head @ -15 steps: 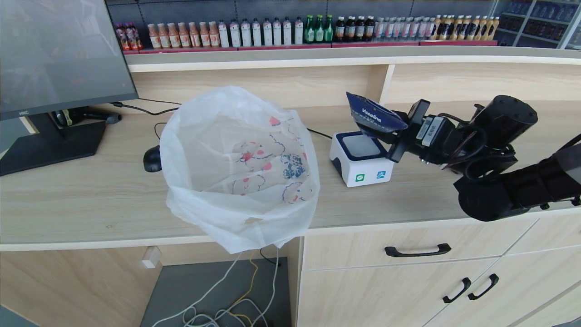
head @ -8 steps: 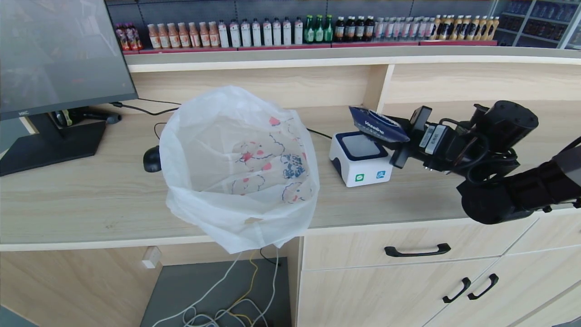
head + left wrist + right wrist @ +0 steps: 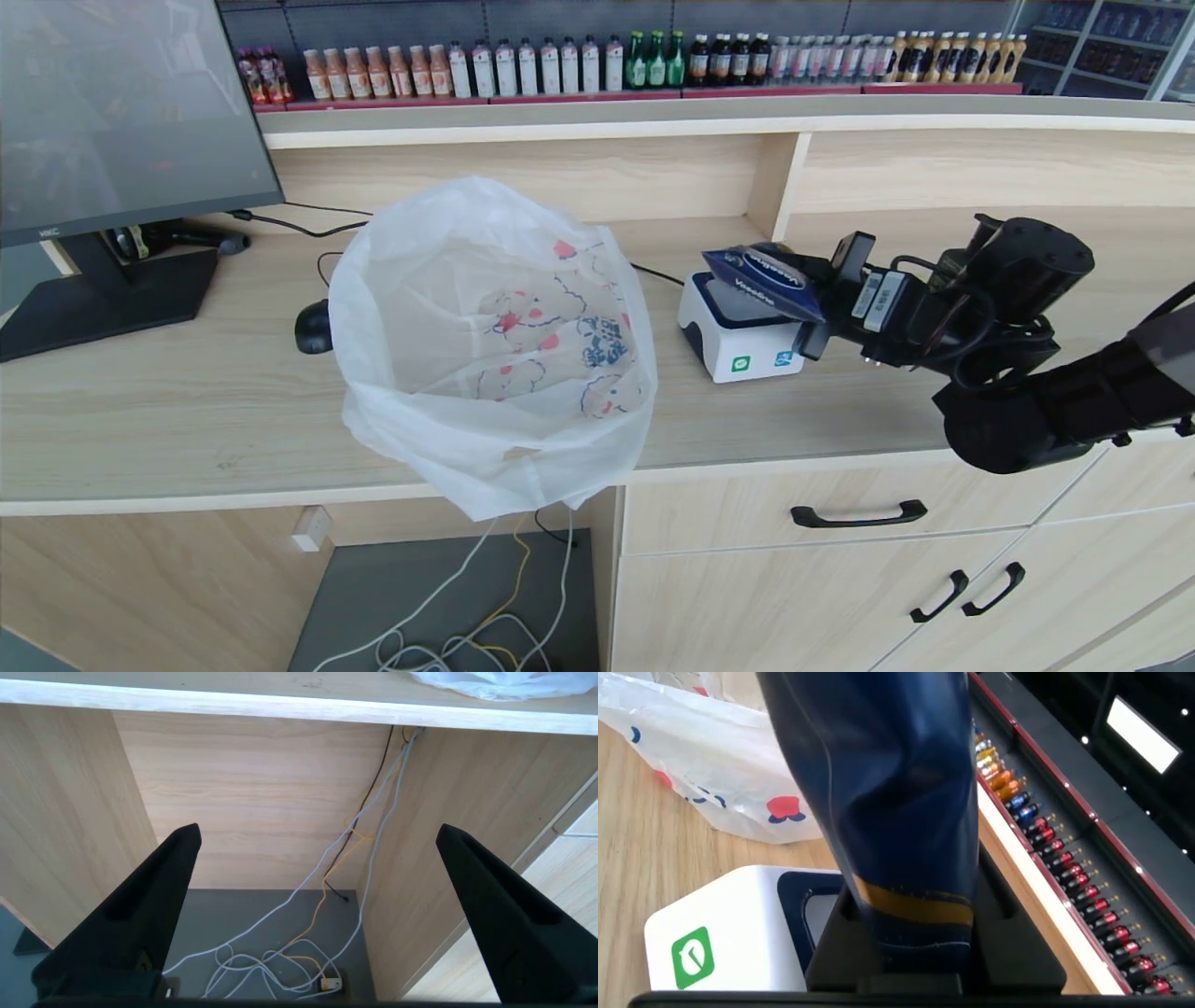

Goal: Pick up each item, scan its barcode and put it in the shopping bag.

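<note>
The right gripper (image 3: 810, 297) is clamped on a dark blue soft plastic pouch (image 3: 761, 275), held just above the white box-shaped scanner (image 3: 747, 359). The white printed plastic shopping bag (image 3: 485, 327) stands open nearby on the pale wooden counter (image 3: 187, 401). The left gripper (image 3: 318, 835) is in front of the counter's edge, spread wide and holding nothing.

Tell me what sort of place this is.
Probably a shop checkout: rows of bottled drinks behind, a scanner on the counter under a blue pouch, and a shopping bag.
</note>
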Robot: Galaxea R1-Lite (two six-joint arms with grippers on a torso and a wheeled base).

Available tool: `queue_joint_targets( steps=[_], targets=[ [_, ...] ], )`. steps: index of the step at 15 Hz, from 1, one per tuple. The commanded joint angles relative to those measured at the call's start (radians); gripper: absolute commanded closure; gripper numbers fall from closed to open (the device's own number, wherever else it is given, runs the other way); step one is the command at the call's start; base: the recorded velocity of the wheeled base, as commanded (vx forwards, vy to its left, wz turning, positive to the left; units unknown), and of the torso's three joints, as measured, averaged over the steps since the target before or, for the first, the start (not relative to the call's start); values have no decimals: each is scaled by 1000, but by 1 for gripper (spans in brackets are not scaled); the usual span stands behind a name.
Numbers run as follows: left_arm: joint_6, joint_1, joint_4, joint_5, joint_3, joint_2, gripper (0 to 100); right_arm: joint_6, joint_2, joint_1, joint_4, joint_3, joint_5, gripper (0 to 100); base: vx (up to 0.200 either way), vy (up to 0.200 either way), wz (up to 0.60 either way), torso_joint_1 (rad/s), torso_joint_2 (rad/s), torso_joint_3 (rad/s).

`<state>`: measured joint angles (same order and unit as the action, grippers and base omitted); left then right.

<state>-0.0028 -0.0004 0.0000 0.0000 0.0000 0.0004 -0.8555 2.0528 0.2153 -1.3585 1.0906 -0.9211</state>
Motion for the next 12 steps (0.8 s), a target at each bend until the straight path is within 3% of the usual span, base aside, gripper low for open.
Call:
queue_joint_targets(
  steps=[1,12],
  targets=[
    [0,0,0,0,0,0,0,0,-2,12,-1,-2,2,100,0,0,0,0,0,0],
    [0,0,0,0,0,0,0,-10,-14,13,-1,-34,5,100,0,0,0,0,0,0]
  ],
)
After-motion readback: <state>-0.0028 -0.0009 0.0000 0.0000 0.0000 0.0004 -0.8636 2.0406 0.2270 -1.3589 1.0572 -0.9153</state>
